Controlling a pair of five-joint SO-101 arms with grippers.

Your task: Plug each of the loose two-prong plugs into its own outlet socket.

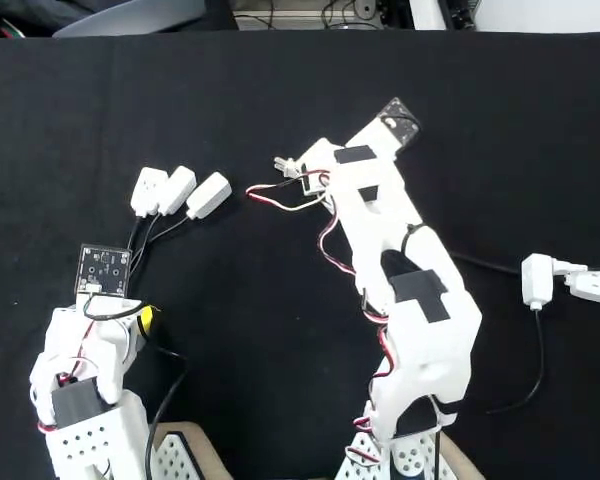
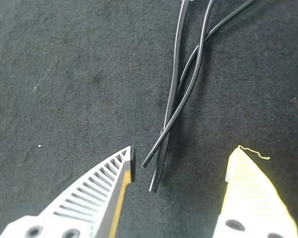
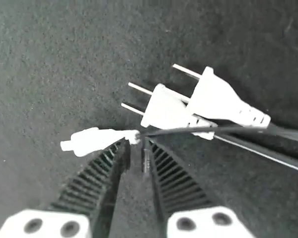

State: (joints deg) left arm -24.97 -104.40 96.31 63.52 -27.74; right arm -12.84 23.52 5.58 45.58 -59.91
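Black cloth-covered bench [image 1: 500,120]. Two white two-prong plugs [image 3: 164,106] lie touching, just past the right end effector [image 3: 135,142], whose fingers are nearly pressed together, pinching a black cord [image 3: 198,130]. The left end effector [image 2: 183,148], at 7 o'clock, is spread over loose cords [image 2: 175,99]. The plugs are judged light and rigid; grip the body, not the prongs.

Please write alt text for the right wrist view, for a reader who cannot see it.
The right gripper, fingers almost shut, pinches a small white plug where a thin black cable meets it. Just beyond lie two loose white two-prong plugs side by side on black cloth, the cable crossing them.
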